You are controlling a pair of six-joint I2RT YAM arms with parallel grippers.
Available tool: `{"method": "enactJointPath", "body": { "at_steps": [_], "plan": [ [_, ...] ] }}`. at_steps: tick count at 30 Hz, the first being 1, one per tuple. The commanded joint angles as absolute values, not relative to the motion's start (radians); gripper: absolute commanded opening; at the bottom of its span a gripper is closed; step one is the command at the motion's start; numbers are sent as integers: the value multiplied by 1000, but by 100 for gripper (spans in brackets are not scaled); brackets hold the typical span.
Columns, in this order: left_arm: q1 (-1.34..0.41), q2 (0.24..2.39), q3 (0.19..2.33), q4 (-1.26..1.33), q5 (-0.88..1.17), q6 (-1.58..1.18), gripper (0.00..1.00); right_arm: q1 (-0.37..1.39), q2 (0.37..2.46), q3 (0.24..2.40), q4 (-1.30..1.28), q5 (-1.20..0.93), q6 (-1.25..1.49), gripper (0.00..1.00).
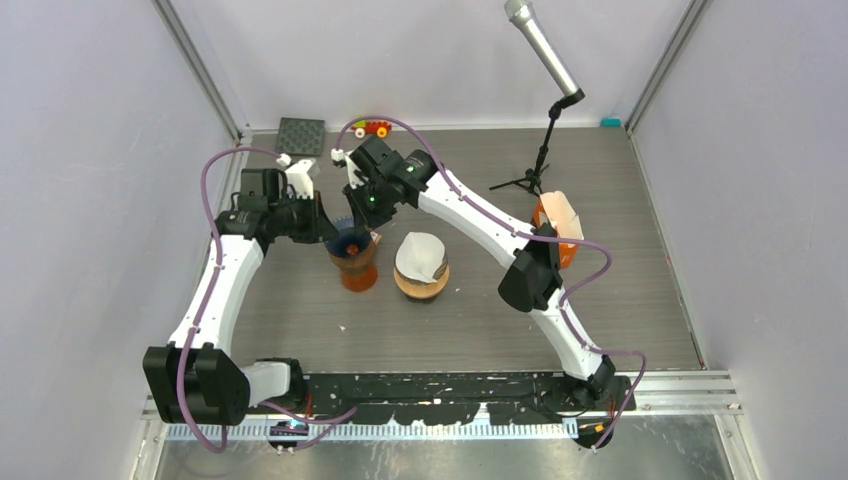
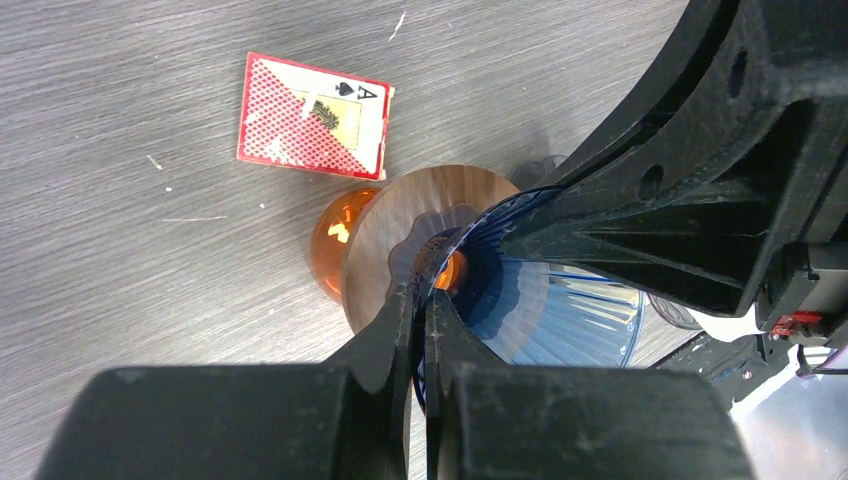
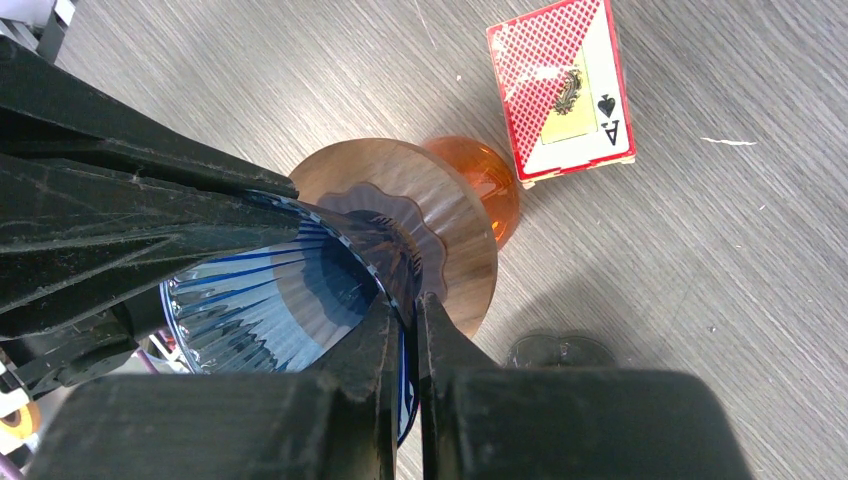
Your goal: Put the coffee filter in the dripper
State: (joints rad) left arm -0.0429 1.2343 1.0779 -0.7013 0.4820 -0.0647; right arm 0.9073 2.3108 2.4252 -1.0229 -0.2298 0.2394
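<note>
A blue ribbed glass dripper (image 1: 350, 243) with a wooden collar (image 2: 395, 220) sits on an orange glass carafe (image 1: 359, 275) at the table's middle left. My left gripper (image 2: 424, 300) is shut on the dripper's wall (image 2: 575, 310) from the left. My right gripper (image 3: 408, 305) is shut on the opposite wall of the dripper (image 3: 260, 300). The white paper coffee filter (image 1: 420, 256) lies on a round wooden stand (image 1: 421, 286) just right of the carafe, apart from both grippers. It shows in neither wrist view.
A red playing-card box (image 2: 313, 116) lies on the table beside the carafe; it also shows in the right wrist view (image 3: 565, 90). An orange carton (image 1: 558, 225) is at the right, with a microphone stand (image 1: 543, 150), a toy car (image 1: 373, 128) and a black mat (image 1: 301, 136) at the back.
</note>
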Motion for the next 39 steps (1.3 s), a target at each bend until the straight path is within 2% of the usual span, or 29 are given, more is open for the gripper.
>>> {"method": "enactJointPath", "body": {
  "at_steps": [1,16,23,31,36,39],
  "plan": [
    [-54,1318,997,-781,364,34,0,925,2416,2370,-1000,-206,185,0],
    [-54,1322,986,-754,334,110,0,943,2398,2265,-951,-135,163,0],
    [-54,1308,996,-755,341,115,0,942,2387,2305,-970,-142,147,2],
    [-55,1298,1082,-794,338,92,0,886,2318,2442,-1009,-210,158,32],
    [-53,1307,1105,-806,340,79,0,853,2264,2452,-1002,-282,183,57],
    [-54,1299,1107,-803,340,72,0,837,2237,2452,-999,-299,191,60]
  ]
}}
